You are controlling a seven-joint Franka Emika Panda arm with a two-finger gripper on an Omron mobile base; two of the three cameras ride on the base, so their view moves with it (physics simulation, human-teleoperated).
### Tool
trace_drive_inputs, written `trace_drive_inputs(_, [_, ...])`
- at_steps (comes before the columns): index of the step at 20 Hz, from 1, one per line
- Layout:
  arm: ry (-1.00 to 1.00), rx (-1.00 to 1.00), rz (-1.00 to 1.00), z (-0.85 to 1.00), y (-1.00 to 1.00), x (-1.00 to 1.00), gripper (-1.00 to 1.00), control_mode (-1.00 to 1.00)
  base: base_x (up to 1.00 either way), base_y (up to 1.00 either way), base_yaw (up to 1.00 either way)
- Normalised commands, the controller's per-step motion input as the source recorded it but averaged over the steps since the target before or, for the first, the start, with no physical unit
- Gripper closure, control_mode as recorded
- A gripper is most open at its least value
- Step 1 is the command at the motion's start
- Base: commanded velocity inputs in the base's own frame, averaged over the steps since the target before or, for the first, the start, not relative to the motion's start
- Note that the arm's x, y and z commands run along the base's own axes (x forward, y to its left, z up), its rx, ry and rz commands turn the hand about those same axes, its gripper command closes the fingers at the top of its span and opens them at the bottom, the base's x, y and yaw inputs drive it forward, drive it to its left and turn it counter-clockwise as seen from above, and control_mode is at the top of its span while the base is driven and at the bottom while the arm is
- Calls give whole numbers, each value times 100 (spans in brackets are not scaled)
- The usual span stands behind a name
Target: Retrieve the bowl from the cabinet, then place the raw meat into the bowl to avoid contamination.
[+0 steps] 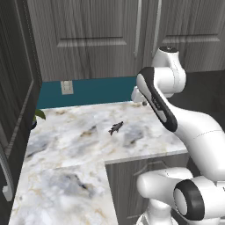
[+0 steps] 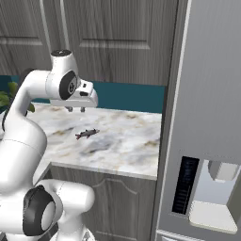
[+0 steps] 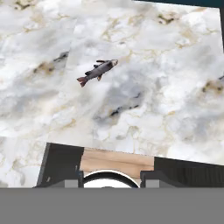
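Observation:
The raw meat (image 1: 116, 128) is a small dark fish-shaped piece lying flat on the marble counter (image 1: 74, 145), near its middle. It also shows as the raw meat (image 2: 87, 133) and the raw meat (image 3: 97, 71). My gripper (image 2: 75, 109) hangs above the counter, in front of the fish, toward my base, pointing down. Its short fingers stand apart with nothing between them. From the left my gripper (image 1: 141, 102) is mostly hidden by my own forearm. The cabinet (image 1: 101, 39) fills the wall above, and the doors facing me are closed. The bowl is out of view.
A dark door panel (image 1: 17, 96) juts out along the left edge over the counter's end. A green leaf (image 1: 40, 114) sits by it. A tall grey fridge (image 2: 207, 117) stands right of the counter. The teal backsplash (image 1: 96, 90) holds a wall socket (image 1: 67, 87).

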Motion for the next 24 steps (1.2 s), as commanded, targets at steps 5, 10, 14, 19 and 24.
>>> trace_drive_inputs(5, [-9,0,-5,0,5,-8,-100,-100,0,0,0])
trace_drive_inputs(10, [-28,0,-8,24,0,-32,-100,-100,0,0,0])
trace_drive_inputs(14, [-25,0,-2,56,0,-34,-100,-100,0,0,0])
trace_drive_inputs(19, [-16,0,-1,64,0,-18,-100,-100,0,0,0])
trace_drive_inputs(24, [-10,0,-2,63,0,1,-100,-100,0,0,0])
